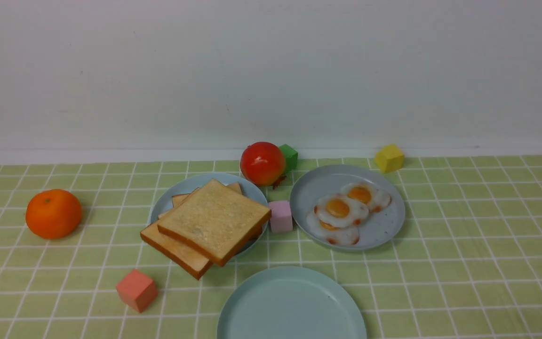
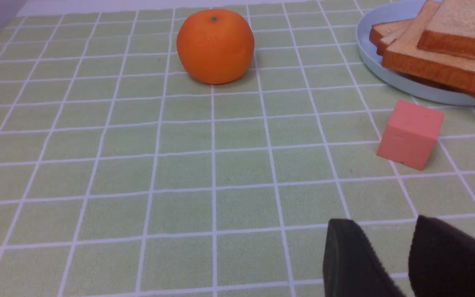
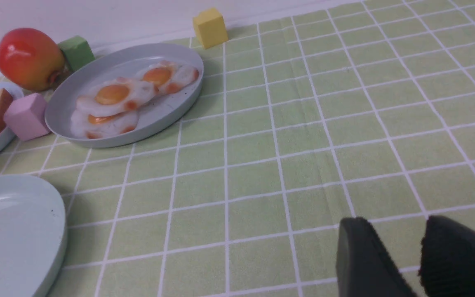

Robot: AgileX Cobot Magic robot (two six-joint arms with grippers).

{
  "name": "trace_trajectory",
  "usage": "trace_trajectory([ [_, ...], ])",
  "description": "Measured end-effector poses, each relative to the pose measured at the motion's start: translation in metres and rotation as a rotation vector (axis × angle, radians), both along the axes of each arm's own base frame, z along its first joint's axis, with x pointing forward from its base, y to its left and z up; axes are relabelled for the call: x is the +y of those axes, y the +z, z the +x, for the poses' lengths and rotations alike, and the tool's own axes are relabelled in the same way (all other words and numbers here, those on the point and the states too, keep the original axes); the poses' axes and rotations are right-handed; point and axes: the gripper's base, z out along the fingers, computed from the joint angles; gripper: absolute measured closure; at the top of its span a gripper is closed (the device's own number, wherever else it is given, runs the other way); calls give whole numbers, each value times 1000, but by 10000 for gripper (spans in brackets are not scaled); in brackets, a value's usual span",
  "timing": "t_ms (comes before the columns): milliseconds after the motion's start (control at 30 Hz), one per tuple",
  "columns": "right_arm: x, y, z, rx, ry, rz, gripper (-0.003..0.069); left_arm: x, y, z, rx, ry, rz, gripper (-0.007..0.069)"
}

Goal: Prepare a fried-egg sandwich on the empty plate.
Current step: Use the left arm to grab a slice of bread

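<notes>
The pale aqua-green plate (image 1: 291,306) lies bare at the front centre; its rim also shows in the right wrist view (image 3: 15,231). A stack of toast slices (image 1: 214,221) lies on a light-blue plate (image 1: 167,197) at centre left and shows in the left wrist view (image 2: 439,49). Three fried eggs (image 1: 341,209) overlap on a grey speckled plate (image 1: 384,226) at centre right, also in the right wrist view (image 3: 114,97). No gripper shows in the front view. My left gripper (image 2: 382,231) and right gripper (image 3: 390,229) hover low over the cloth, jaws apart, empty.
An orange (image 1: 53,213) sits at the left. A salmon cube (image 1: 137,290) lies in front of the toast. A pink cube (image 1: 281,216) stands between the two filled plates. A red fruit (image 1: 262,163), a green cube (image 1: 289,156) and a yellow cube (image 1: 389,158) are at the back.
</notes>
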Motion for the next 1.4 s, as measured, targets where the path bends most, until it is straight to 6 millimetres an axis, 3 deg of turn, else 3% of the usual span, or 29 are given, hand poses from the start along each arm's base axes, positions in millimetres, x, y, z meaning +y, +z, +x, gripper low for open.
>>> trace_trajectory([
  [1400, -1, 1, 1, -20, -1, -31, 418, 0, 4, 1, -45, -4, 1, 386],
])
